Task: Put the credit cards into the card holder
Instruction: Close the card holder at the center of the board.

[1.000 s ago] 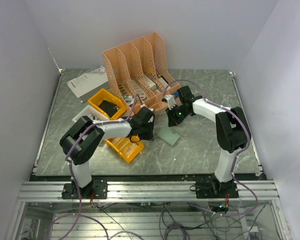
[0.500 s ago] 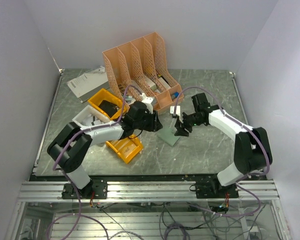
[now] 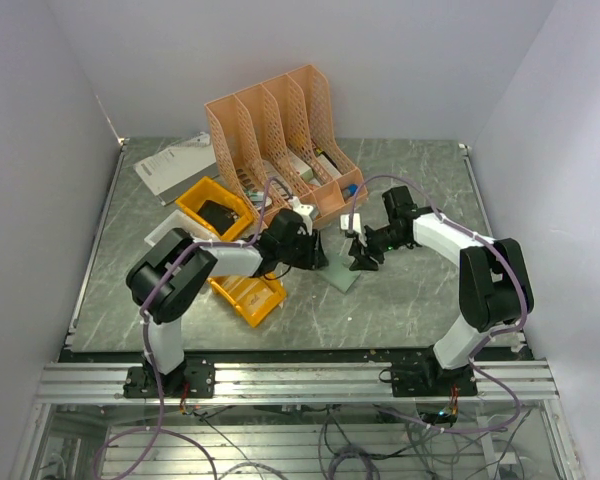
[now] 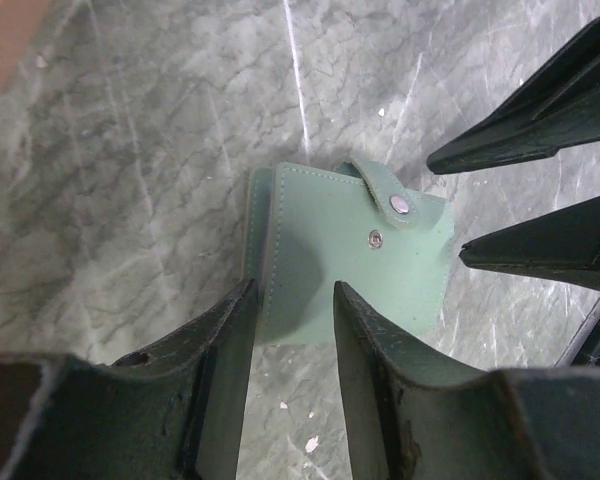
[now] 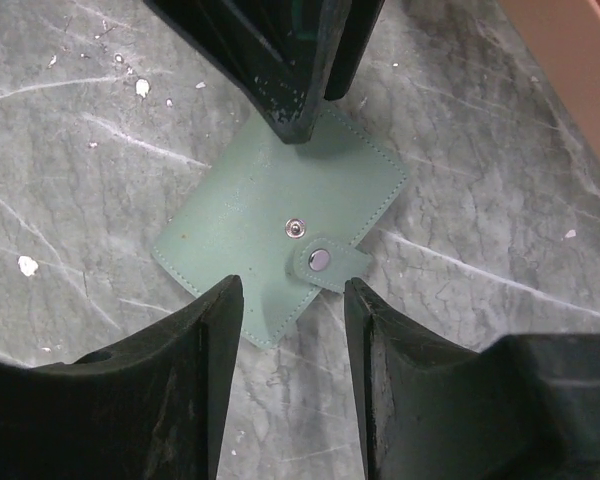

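At the near edge of the table (image 3: 410, 310) both arms are seen bent high at the elbow and reached inward toward the middle. The left arm (image 3: 165, 285) is folded at the elbow and stretched to the right. The right arm (image 3: 490, 280) is angled left, its forearm held low over the surface. The two tools are set nose to nose, close but apart.

The left gripper (image 4: 292, 295) is released, jaws parted, nothing clasped. An edge of the card holder (image 4: 350, 250) is seen in the gap between its fingers (image 4: 225, 345); whether it is touched cannot be told. The right gripper (image 5: 292, 290) is likewise slack, jaws spread, with a corner of the holder framed between them.

The holder is laid flat on the table, about midway between the left and right edges, directly between the two tools. It is folded over, but its strap (image 5: 325, 262) is seen off the stud (image 5: 294, 229), unfastened.

Bare grey surface is seen on its near side and out to the right edge. On the left, room is pinched: a yellow bin (image 3: 250, 295) is set just beside the left arm, with a second yellow bin (image 3: 215, 208) and a white tray (image 3: 165, 228) further back. Toward the far edge an orange file rack (image 3: 280, 130) is stood close behind the tools, and papers (image 3: 175, 165) are spread at the far-left corner.
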Robot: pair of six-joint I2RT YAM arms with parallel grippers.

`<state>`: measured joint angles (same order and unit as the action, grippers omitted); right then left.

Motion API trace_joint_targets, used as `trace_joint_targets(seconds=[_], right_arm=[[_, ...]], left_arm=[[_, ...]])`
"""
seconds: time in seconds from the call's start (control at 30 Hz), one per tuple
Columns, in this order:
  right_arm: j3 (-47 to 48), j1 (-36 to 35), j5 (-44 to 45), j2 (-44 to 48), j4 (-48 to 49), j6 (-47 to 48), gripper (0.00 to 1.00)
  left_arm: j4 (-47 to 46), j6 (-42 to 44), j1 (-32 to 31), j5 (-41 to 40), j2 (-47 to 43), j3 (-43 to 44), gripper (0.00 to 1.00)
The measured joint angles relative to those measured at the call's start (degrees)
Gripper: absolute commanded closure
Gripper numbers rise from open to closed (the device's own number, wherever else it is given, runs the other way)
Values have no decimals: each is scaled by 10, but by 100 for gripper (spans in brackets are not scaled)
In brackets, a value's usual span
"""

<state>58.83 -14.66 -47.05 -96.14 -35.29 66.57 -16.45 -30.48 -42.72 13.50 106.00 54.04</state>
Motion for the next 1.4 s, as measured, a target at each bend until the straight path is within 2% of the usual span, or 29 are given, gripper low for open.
trace_joint_targets(seconds=[0.13,0.27,0.43,0.57,0.83,0.9,1.07,1.27,1.4], right_arm=[[-5,-4,5,0,14,-13,54],[-9,-8,16,1,27,-16,57],[-31,-8,28,8,16,7,60],[-37,-8,32,20,11,23,62],[-36,-7,42,25,10,51,68],[-35,-7,43,24,7,62,70],[-29,-7,42,19,3,78,71],[-27,-9,45,8,3,87,72],[-20,-12,49,-3,1,92,80]], left_arm=[[0,-9,-14,-7,11,4,62],[-1,-25,-23,-13,12,2,63],[-5,-43,-51,-18,12,-7,64],[-8,-55,-69,-30,11,-10,60],[18,-62,-70,-74,-24,-17,60],[17,-64,-69,-74,-28,-13,64],[7,-84,-68,-49,-24,-4,84],[-42,-119,-61,-1,22,8,86],[-50,-129,-61,13,44,12,87]])
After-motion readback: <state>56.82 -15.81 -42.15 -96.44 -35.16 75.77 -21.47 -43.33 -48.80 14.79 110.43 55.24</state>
